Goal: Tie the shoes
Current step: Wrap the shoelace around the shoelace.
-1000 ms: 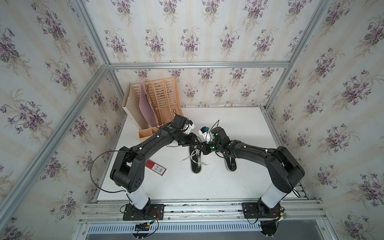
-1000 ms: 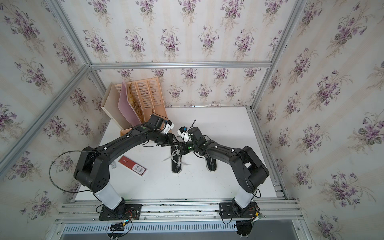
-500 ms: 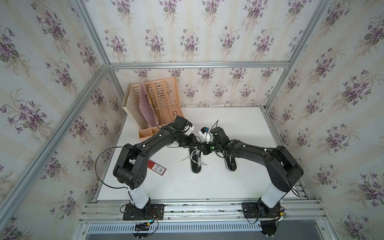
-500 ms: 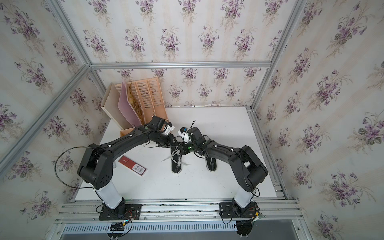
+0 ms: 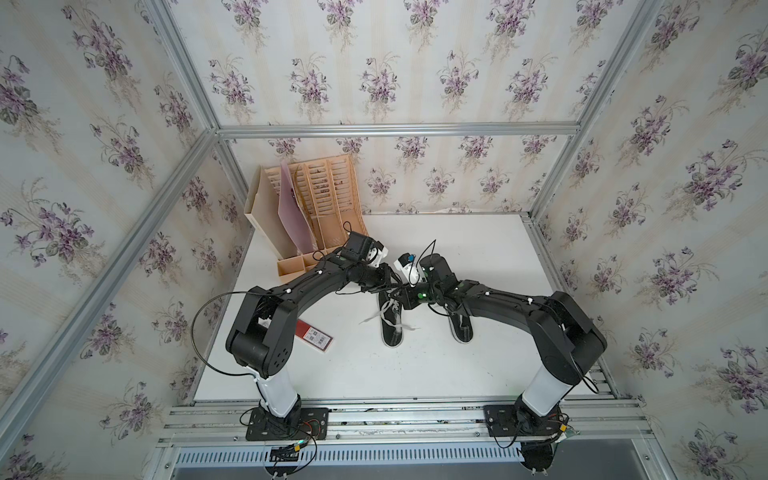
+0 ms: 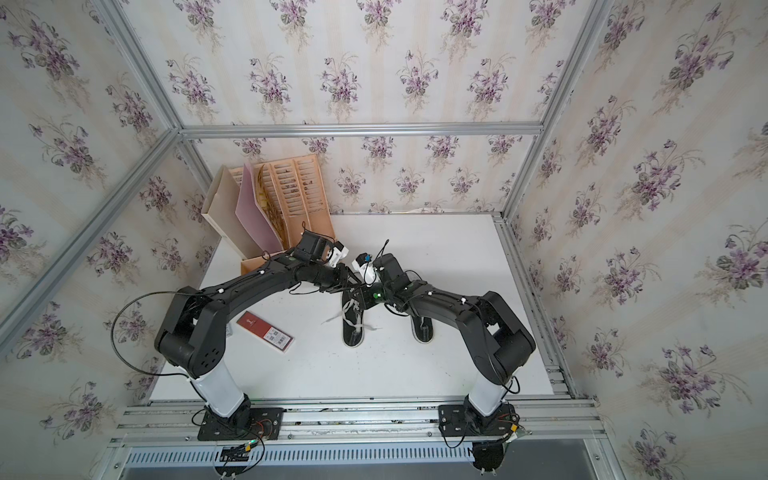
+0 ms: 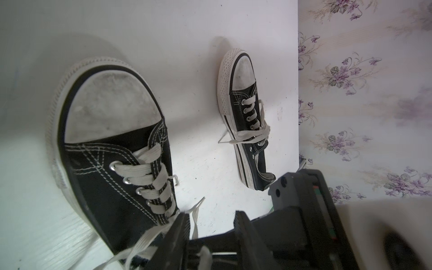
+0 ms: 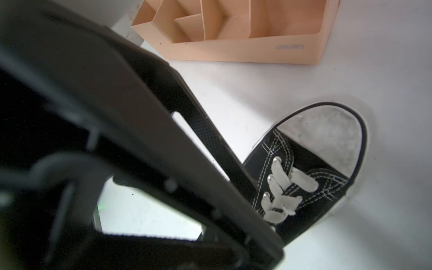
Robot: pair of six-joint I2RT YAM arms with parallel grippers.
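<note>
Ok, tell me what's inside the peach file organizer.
A pink folder stands in one upright slot of the organizer; something brownish beside it is unclear. The front compartments look bare in the right wrist view; the left arm hides part of them from above.

Heel of near shoe [image 7: 98, 187] off-frame

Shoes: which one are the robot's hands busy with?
The black canvas sneaker nearer the red card: the left gripper and right gripper meet above its loose white laces. The other sneaker sits apart, under the right arm.
</note>
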